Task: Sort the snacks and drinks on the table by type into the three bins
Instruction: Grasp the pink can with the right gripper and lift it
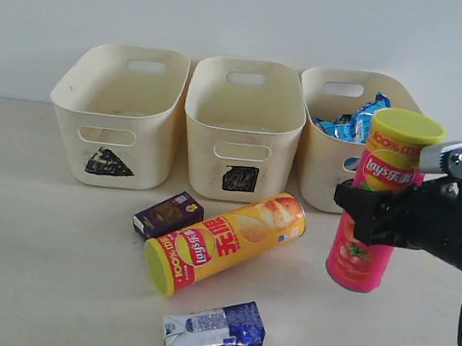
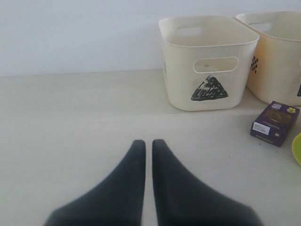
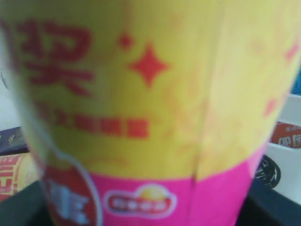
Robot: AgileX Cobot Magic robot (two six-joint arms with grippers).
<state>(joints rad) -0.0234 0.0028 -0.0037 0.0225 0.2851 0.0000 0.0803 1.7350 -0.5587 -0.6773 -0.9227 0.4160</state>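
Note:
My right gripper [image 1: 373, 217] is shut on the pink Lay's tube [image 1: 380, 194], gripping it round the middle. The tube stands upright with its yellow-green lid [image 1: 407, 125] on top, in front of the right bin [image 1: 324, 156], and it fills the right wrist view [image 3: 150, 117]. A blue bag [image 1: 354, 121] lies in that bin. On the table lie the yellow tube [image 1: 226, 241], on its side, the purple box [image 1: 168, 214] and the milk carton [image 1: 214, 336]. My left gripper [image 2: 148, 142] is shut on nothing, well short of the triangle bin [image 2: 207, 61]. The orange-black-white bag is hidden.
The triangle bin [image 1: 119, 114] and the square bin [image 1: 242, 127] stand in a row with the right bin against the white wall. A black scribble [image 3: 268, 172] marks the right bin's front. The purple box [image 2: 275, 123] lies beside the triangle bin.

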